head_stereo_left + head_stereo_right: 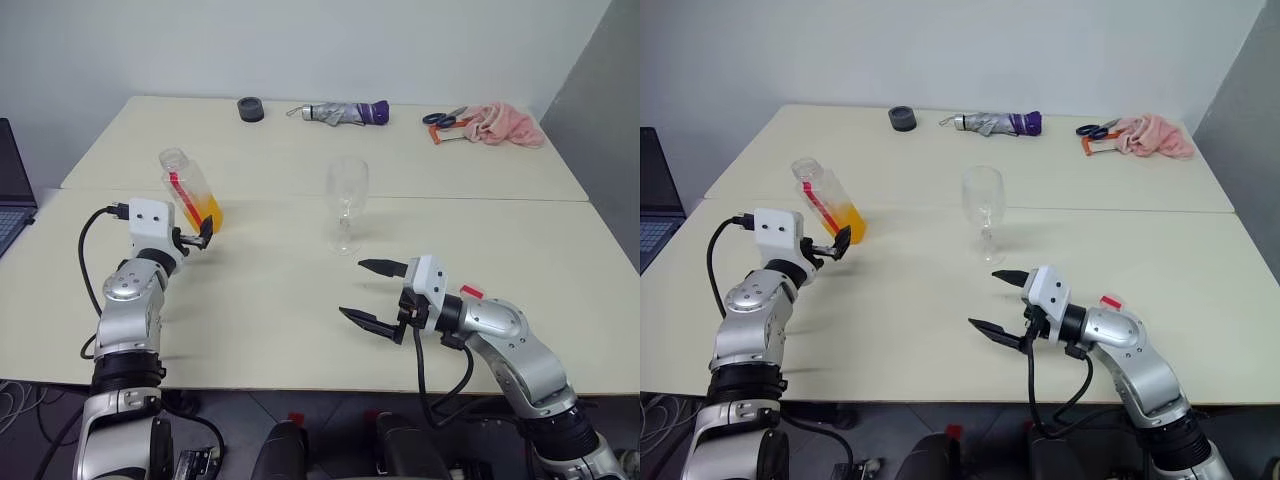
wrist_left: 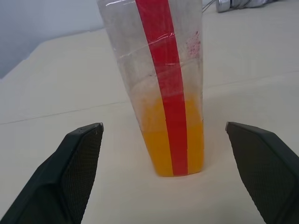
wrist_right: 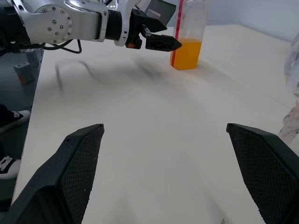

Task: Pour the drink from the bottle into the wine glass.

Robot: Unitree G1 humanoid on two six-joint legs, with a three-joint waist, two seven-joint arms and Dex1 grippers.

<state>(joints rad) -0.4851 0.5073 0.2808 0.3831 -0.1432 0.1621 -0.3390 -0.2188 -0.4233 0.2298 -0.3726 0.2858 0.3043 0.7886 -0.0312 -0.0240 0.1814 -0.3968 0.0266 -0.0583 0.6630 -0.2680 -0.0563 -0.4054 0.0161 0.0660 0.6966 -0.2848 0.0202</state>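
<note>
Tabletop bottle (image 2: 163,88), roughly third-full, orange.

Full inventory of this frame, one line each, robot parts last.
clear plastic bottle with red stripe: 1, orange-yellow drink in its lower part, left on near table.
clear stemmed wine glass: 1, empty, table centre.
cream tables: 2, butted together.
dark round object: 1, far table.
grey-purple folded umbrella: 1, far table.
scissors: 1, blue and orange, beside pink cloth.
laptop: 1, left edge.
left pincer: open, bottle just ahead of fingertips, untouched.
right pincer: open, empty, before the glass.
</note>
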